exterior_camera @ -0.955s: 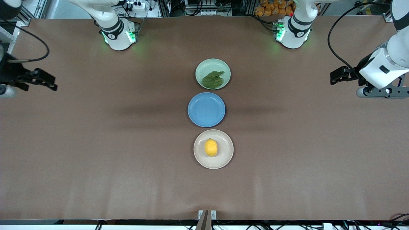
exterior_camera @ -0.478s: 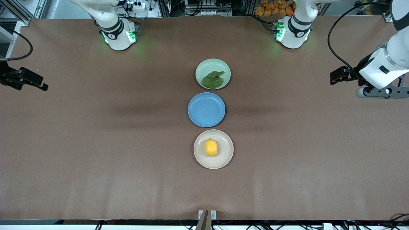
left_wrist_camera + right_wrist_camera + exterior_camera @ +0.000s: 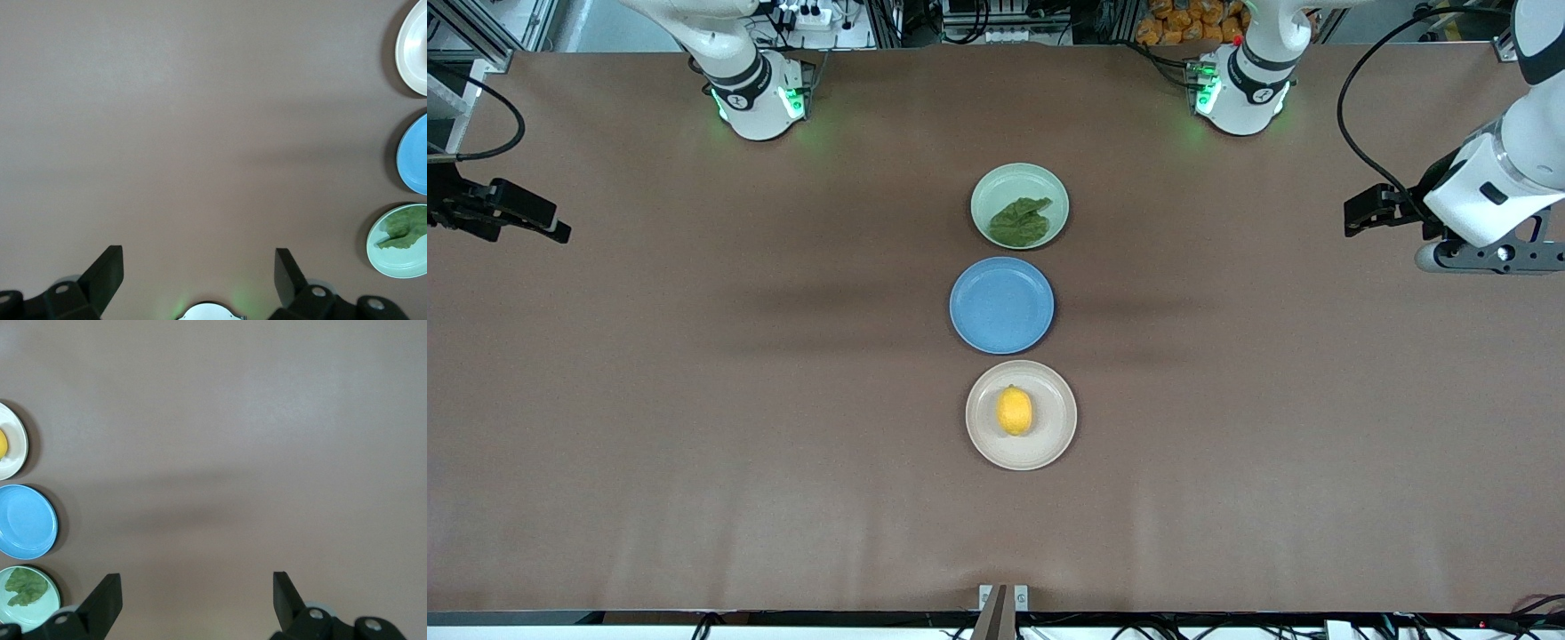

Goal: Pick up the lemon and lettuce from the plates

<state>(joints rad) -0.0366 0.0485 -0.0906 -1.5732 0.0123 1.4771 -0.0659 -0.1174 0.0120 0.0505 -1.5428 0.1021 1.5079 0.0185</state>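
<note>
The yellow lemon (image 3: pixel 1014 411) lies on the beige plate (image 3: pixel 1055 436), the plate nearest the front camera. The dark green lettuce (image 3: pixel 1021 220) lies on the mint plate (image 3: pixel 987 188), the plate farthest from it. My left gripper (image 3: pixel 1353 217) is open and empty, over bare table at the left arm's end. My right gripper (image 3: pixel 551 228) is open and empty, over bare table at the right arm's end. The left wrist view shows its open gripper (image 3: pixel 199 267) and the lettuce (image 3: pixel 403 230). The right wrist view shows its open gripper (image 3: pixel 197 593), the lettuce (image 3: pixel 25 587) and a sliver of lemon (image 3: pixel 2 445).
A blue plate (image 3: pixel 1001 305) with nothing on it sits between the two task plates. The three plates form a row down the table's middle. Brown table surface stretches between the plates and each gripper.
My right gripper drew back toward its end of the table, then came a little way toward the plates again. The left arm has hardly moved. The plates and food are unmoved.
</note>
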